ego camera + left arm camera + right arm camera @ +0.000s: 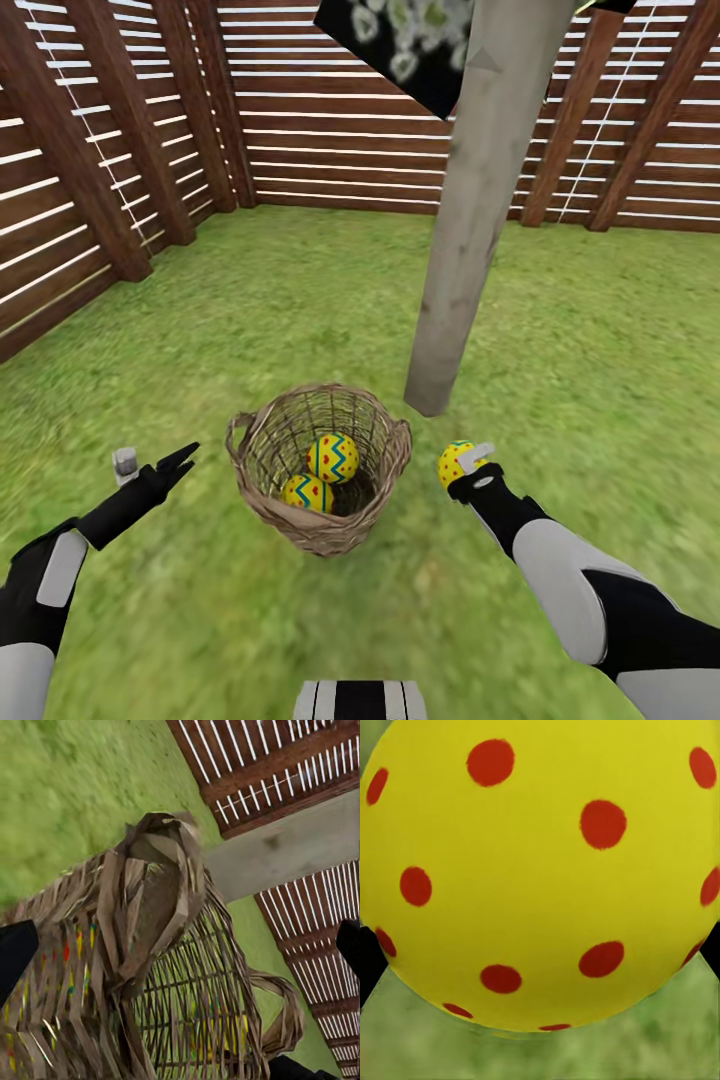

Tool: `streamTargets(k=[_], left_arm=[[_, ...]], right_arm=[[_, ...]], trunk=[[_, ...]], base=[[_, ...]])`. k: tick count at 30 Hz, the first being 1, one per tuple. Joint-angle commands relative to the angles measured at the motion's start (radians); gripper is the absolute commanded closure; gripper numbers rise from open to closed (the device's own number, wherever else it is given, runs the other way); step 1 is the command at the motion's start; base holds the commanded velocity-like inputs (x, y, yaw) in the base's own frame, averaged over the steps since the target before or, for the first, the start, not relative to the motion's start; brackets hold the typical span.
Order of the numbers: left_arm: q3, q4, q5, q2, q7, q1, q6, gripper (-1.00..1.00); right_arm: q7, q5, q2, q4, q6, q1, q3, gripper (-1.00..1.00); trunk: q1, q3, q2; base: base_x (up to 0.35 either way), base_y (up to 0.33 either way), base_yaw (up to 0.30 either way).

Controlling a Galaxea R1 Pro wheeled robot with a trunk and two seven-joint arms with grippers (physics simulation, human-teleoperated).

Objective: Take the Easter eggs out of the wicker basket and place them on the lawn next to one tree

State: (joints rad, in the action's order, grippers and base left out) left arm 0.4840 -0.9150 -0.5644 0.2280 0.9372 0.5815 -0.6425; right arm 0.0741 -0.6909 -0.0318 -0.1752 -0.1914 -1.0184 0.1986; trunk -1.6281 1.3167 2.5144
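wicker basket point(320, 470) sits upright on the lawn point(250, 300) in a fenced garden corner, two easter eggs inside it: one point(333, 457) showing its blue zigzag band, the other point(308, 493) just beside it and nearer the robot. the third easter egg point(456, 463) is out of the basket, gripped in the jaws of the right gripper point(466, 464), which hangs just to the right of the basket and near the foot of the tree point(470, 220), whose pale grey-beige trunk rises from the grass just behind the basket's right side. the right wrist view has the yellow shell and red dots of that held egg point(540, 870) pressed close to the lens, blurred grass below it. the left gripper point(152, 466) hovers left of the basket, apart from the rim, its jaws spread wide and holding nothing; both fingers are black, the piece on the wrist behind them pale grey. the left wrist view looks across the basket's loop handle point(154, 892) and open weave, yellow showing faintly through the strands, with the trunk point(292, 847) beyond. dark brown slatted fence point(340, 110) closes off the lawn behind and on the left, and a patch of dark mottled leaves point(410, 40) hangs beside the trunk near the top of the head view
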Motion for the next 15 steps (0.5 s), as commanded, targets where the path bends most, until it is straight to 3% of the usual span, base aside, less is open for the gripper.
streamTargets(k=[1, 2, 4, 7, 12, 15], left_arm=[[0.026, 0.028, -0.005, 0.001, 0.001, 0.000, -0.008, -1.00], [0.055, 0.060, -0.006, 0.002, 0.001, -0.001, -0.008, -1.00], [0.076, 0.078, -0.006, 0.003, 0.002, -0.001, -0.007, -1.00], [0.077, 0.076, -0.005, 0.002, 0.003, -0.001, -0.004, -1.00], [0.077, 0.076, -0.005, 0.002, 0.025, -0.002, -0.004, -1.00], [0.077, 0.075, -0.005, 0.003, 0.029, -0.001, -0.005, -1.00]], right_arm=[[0.000, -0.010, -0.001, -0.003, 0.001, 0.000, 0.008, 1.00], [-0.001, -0.010, -0.002, -0.005, 0.014, 0.000, 0.007, 1.00], [-0.002, -0.011, -0.002, -0.005, 0.040, 0.000, 0.007, 1.00], [-0.002, -0.010, 0.001, -0.006, 0.045, 0.000, 0.009, 1.00], [-0.002, -0.010, 0.001, -0.005, 0.050, 0.000, 0.009, 1.00], [-0.002, -0.010, 0.001, -0.004, 0.050, 0.000, 0.009, 1.00]], trunk=[[0.000, 0.001, 0.000], [0.000, 0.001, 0.000], [0.000, 0.001, 0.000], [0.000, 0.001, 0.000], [0.000, 0.001, 0.000], [-0.002, 0.012, 0.001]], base=[[0.279, 0.000, 0.000], [0.306, 0.000, 0.000], [0.319, 0.000, 0.000], [0.206, 0.000, 0.000], [0.011, 0.000, 0.000], [0.000, 0.000, 0.000]])
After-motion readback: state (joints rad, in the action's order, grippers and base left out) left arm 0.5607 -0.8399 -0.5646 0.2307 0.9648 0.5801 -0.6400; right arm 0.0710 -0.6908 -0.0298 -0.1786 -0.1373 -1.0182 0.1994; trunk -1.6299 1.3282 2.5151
